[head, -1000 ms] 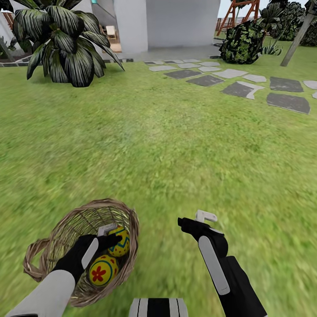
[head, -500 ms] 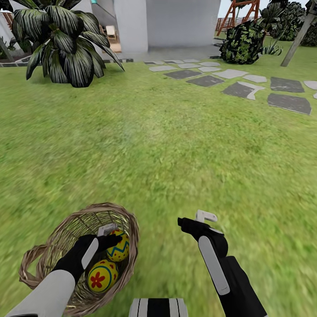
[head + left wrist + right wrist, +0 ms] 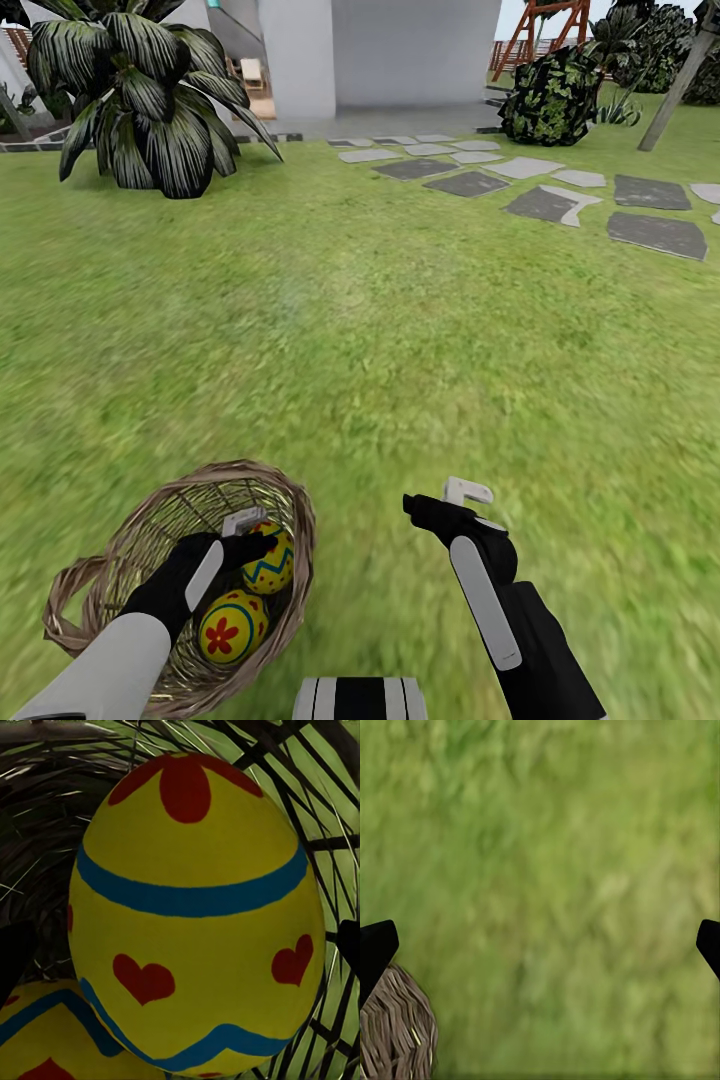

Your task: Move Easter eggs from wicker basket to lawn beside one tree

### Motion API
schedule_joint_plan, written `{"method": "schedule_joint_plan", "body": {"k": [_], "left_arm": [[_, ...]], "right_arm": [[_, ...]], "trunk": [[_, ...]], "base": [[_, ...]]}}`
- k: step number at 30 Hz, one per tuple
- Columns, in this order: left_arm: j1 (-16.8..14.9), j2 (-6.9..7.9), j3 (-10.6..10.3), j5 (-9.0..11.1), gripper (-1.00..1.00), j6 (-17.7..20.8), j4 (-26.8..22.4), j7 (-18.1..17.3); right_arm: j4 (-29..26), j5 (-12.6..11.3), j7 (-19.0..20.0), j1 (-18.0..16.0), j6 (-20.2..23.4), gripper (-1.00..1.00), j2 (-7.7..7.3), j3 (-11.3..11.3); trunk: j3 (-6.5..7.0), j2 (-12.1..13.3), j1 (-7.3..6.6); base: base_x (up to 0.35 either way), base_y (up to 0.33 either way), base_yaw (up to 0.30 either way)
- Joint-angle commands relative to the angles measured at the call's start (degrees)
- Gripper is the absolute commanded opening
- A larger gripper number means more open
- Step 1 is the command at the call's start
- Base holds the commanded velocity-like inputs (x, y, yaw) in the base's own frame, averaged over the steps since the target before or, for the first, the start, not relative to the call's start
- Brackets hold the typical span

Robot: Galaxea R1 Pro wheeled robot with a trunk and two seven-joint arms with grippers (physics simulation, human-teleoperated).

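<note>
Nearby, palm (image 3: 150, 95) and stepping stones (image 3: 545, 195).

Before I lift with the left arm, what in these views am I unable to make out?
- Third egg: the head view shows two eggs in the wicker basket; the left arm covers the rest.
- Basket floor: hidden by eggs and arm.
- Tree: cut off by the head view's edge.
</note>
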Motion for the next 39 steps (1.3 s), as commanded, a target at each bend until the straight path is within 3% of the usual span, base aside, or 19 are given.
{"method": "schedule_joint_plan", "body": {"k": [1, 24, 39], "left_arm": [[0.0, -0.02, 0.2, 0.0, 1.00, 0.3, -0.1, -0.2], [0.0, -0.02, 0.3, 0.0, 1.00, 0.2, -0.1, -0.2], [0.0, -0.03, 0.2, 0.0, 1.00, 0.0, -0.1, -0.3]], "right_arm": [[-0.1, -0.6, -0.6, 0.0, 0.1, 1.00, 0.00, 0.0], [-0.1, -0.6, -0.6, 0.0, 0.2, 1.00, 0.01, -0.4], [-0.1, -0.6, -0.6, 0.0, 0.1, 1.00, 0.00, -0.3]], "trunk": [[-0.04, 0.0, -0.01], [-1.31, 0.0, -0.01], [-1.41, 0.0, -0.01]], "base": [[0.000, 0.000, 0.000], [0.000, 0.000, 0.000], [0.000, 0.000, 0.000]]}}
